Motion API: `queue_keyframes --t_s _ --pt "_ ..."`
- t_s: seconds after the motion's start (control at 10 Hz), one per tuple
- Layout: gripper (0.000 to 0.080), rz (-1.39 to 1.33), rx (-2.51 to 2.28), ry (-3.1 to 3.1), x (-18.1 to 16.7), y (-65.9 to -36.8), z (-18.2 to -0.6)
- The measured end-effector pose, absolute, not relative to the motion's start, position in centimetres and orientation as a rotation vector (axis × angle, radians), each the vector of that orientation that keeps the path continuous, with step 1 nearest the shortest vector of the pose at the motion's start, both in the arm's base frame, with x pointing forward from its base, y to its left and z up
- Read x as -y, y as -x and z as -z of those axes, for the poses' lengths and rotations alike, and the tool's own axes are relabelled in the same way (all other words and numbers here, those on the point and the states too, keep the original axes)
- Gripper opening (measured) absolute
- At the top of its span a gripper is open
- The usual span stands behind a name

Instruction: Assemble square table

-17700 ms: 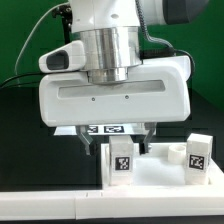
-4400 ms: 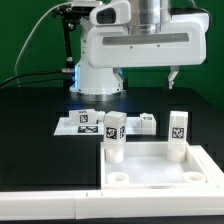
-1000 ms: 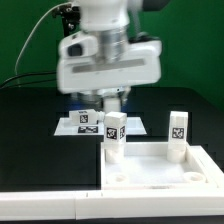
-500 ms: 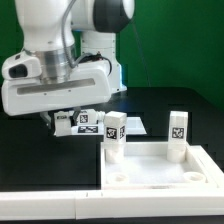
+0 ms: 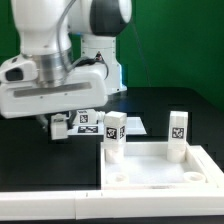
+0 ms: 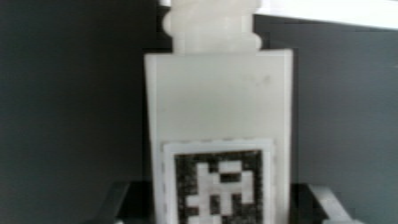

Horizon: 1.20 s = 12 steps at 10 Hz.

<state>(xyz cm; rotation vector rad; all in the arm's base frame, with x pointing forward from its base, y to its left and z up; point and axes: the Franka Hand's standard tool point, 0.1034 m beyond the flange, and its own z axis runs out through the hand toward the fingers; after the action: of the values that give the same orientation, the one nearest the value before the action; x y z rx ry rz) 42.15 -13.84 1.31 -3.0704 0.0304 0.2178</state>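
My gripper (image 5: 61, 127) hangs low over the black table at the exterior view's left. It is shut on a short white leg (image 5: 62, 119) with a black-and-white tag. In the wrist view this leg (image 6: 214, 110) fills the picture between the dark fingers (image 6: 132, 197), with its tag near the jaws and its threaded end (image 6: 210, 25) pointing away. The white square tabletop (image 5: 160, 172) lies at the front right, rim up. Two tagged legs stand upright in its far corners, one on the left (image 5: 114, 136) and one on the right (image 5: 178, 135).
The marker board (image 5: 98, 122) lies flat behind the tabletop, partly hidden by the arm. A long white bar (image 5: 50, 206) runs along the front edge. A green backdrop stands behind the black table.
The arm has swung from above the tabletop to the exterior view's left and come lower, now carrying the leg. The tabletop has been turned round, so its two standing legs are now at the far side.
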Motion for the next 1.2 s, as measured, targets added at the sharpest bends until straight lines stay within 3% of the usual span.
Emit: queue_keyframes --t_s 0.2,0.5,0.7,1.0,1.2 --pt "0.0285 -0.215 -0.117 3.051 15.9 -41.2 -0.8" --pt "0.0285 -0.222 -0.14 3.046 15.4 -41.3 -0.8" --pt "0.0587 -0.277 -0.135 3.033 14.8 -41.4 -1.1" --pt "0.0645 -0.578 -0.092 2.962 13.7 -42.8 -3.5" --pt "0.0648 -0.806 -0.113 2.869 13.1 -43.9 -3.5"
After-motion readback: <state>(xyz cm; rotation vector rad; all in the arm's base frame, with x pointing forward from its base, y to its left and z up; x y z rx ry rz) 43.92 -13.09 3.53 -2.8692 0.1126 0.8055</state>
